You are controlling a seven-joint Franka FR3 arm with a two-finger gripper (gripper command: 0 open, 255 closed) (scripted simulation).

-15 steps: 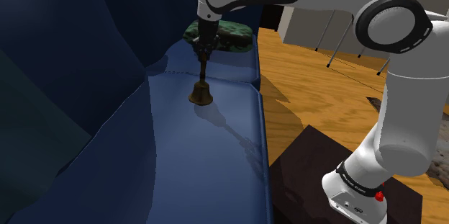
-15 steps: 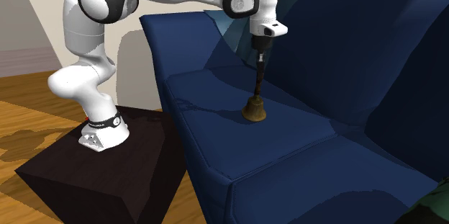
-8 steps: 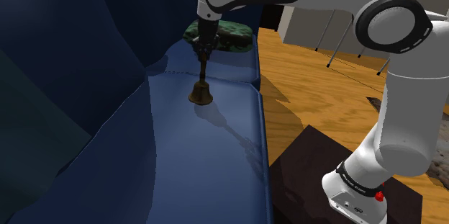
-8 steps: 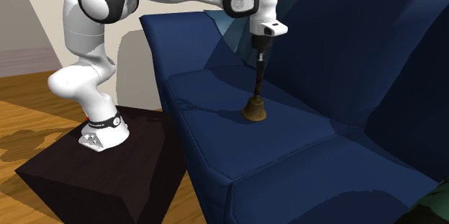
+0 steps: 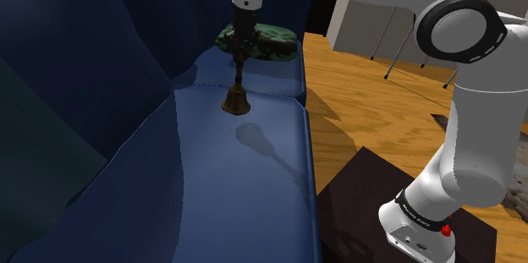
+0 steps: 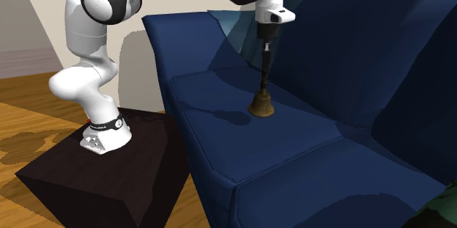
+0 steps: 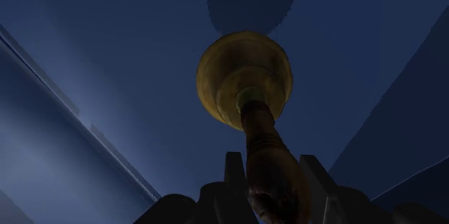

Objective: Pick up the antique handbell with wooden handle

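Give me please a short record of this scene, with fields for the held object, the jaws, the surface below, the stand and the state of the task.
Held object: brass-coloured handbell with a dark brown handle, upright
Jaws: shut on the top of the handle
Surface below: blue sofa seat; the bell hangs above it, its shadow lying apart
Stand: dark box on a wooden floor
Task state: bell grasped and off the seat
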